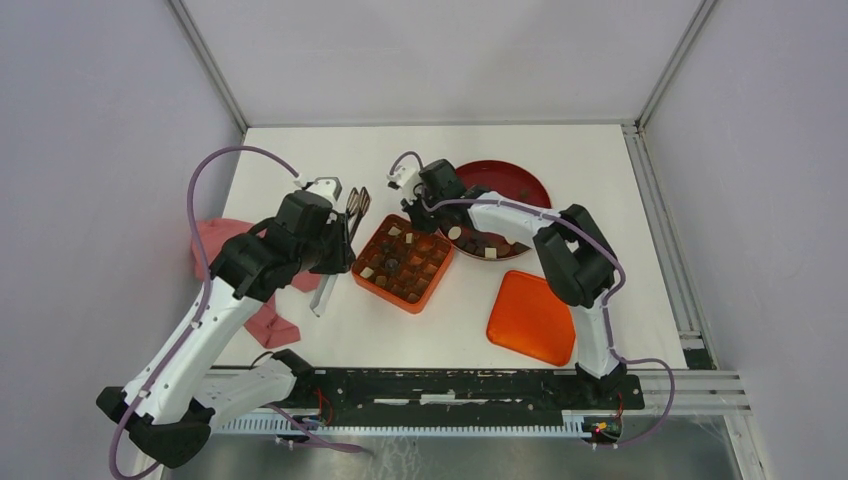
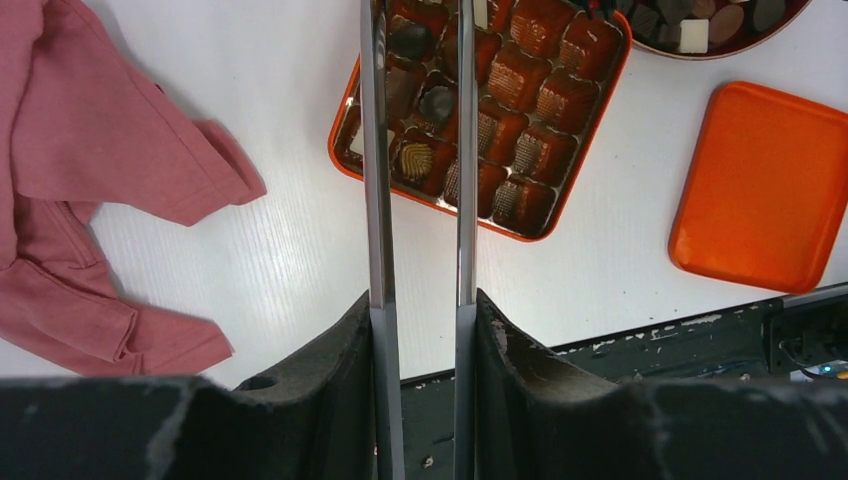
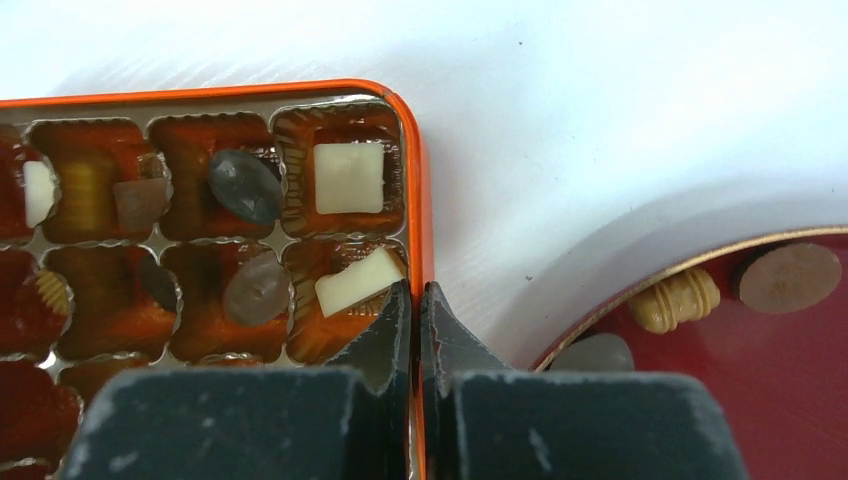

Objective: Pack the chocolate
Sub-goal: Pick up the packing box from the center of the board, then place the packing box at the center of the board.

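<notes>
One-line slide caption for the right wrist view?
Shut right gripper gripping the orange box's rim near its corner, beside a tilted white chocolate; red plate at right.

No text, label, brand, number or sign can be read in any of the three views.
</notes>
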Controlling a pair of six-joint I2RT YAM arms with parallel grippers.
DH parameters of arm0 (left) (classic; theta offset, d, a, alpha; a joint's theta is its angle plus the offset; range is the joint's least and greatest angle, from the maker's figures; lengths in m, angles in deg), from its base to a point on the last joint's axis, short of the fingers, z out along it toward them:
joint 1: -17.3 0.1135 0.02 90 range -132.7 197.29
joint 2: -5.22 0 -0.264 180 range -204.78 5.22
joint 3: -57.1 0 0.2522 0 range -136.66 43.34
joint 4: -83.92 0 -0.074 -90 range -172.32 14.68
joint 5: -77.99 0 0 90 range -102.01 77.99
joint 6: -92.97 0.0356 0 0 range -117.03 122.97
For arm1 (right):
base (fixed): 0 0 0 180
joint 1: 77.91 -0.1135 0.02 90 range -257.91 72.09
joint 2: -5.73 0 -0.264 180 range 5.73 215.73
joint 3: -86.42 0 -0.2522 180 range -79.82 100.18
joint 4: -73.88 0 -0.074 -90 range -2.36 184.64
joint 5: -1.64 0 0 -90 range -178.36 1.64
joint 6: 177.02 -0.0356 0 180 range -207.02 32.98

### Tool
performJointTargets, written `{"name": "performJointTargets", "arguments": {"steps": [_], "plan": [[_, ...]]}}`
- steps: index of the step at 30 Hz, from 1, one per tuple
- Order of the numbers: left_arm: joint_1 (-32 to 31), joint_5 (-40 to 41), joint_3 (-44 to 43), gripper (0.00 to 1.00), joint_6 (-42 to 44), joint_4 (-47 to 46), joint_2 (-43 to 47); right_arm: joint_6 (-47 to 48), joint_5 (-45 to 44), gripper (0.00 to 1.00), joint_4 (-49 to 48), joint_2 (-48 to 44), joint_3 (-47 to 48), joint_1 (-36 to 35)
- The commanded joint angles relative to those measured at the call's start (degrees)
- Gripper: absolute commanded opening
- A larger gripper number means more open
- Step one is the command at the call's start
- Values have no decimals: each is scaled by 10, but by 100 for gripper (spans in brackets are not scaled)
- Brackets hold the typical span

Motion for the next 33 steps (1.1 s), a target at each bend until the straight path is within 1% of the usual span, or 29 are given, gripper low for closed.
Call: {"name": "performJointTargets", "arguments": {"steps": [1, 2, 4, 6, 12, 16, 22, 23, 28, 31, 33], "plan": [[1, -15, -11, 2, -22, -39, 18, -18, 35, 0, -127, -105, -64, 3], [1, -14, -13, 2, -21, -39, 18, -20, 42, 0, -154, -124, -81, 3], [1, -11, -16, 2, -19, -39, 21, -18, 64, 0, -175, -153, -103, 3], [1, -8, -20, 2, -18, -39, 22, -16, 78, 0, -177, -173, -110, 4], [1, -10, -29, 2, -18, -43, 26, -1, 80, 0, -161, -212, -104, 4], [1, -14, -37, 2, -15, -44, 28, -19, 65, 0, -155, -220, -102, 4], [1, -25, -45, 2, -10, -44, 32, -81, 7, 0, -177, -188, -115, 4], [1, -25, -45, 2, -10, -44, 33, -111, -3, 0, -177, -175, -112, 4], [2, -25, -42, 2, -10, -40, 38, -205, -68, 0, -145, -109, -57, 3], [1, -28, -34, 2, -9, -39, 41, -254, -111, 0, -123, -85, -47, 2], [1, -33, -24, 2, -10, -39, 41, -277, -140, 0, -125, -72, -51, 2]]}}
